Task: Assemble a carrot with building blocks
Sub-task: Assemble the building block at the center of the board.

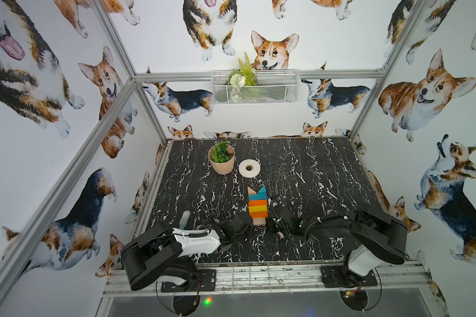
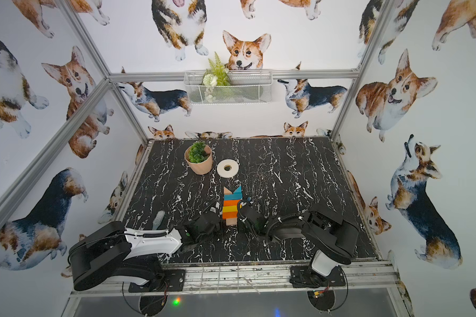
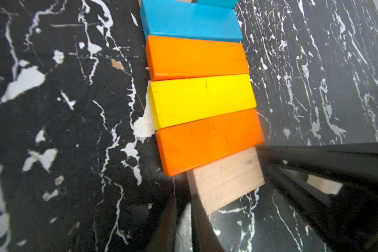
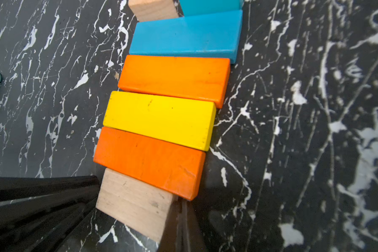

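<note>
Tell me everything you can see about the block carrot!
The carrot lies flat on the black marbled table, a column of wooden blocks set side by side. At the far end sit a wood triangle and a teal triangle, then a teal bar, a yellow bar between two orange bars, slightly staggered, and a shorter plain-wood block nearest the robot. The left hand and right hand flank that block and seem to touch its ends.

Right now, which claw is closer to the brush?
Left. The left claw is beside the carrot on the same side as the brush. The right claw is across the carrot, farther away.
</note>
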Controlling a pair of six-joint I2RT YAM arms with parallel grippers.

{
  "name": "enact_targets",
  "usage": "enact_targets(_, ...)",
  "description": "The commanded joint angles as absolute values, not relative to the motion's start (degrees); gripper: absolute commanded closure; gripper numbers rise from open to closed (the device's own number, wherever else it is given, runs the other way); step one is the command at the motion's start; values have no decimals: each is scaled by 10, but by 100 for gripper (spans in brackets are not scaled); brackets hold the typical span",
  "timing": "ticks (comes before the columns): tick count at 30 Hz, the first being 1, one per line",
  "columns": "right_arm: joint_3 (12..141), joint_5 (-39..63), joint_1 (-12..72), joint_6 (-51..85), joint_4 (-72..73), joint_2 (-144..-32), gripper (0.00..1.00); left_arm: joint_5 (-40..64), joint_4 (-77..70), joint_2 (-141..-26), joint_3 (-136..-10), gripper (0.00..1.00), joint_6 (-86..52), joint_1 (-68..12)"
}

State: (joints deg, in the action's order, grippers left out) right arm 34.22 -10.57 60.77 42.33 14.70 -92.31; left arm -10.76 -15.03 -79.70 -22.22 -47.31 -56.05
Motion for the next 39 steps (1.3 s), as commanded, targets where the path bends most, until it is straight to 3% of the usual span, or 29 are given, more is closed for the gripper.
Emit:
enact_targets(1, 344, -78, 611, 430, 134, -923, 100, -89, -122, -795, -222, 82, -472, -561)
enact_targets(10, 346, -86, 612, 433, 124, -924, 93, -101, -103, -788, -221, 82, -473, -560)
enact_targets(39, 349, -132, 613, 444, 64, -912, 87, -135, -54, -798, -230, 85, -487, -557)
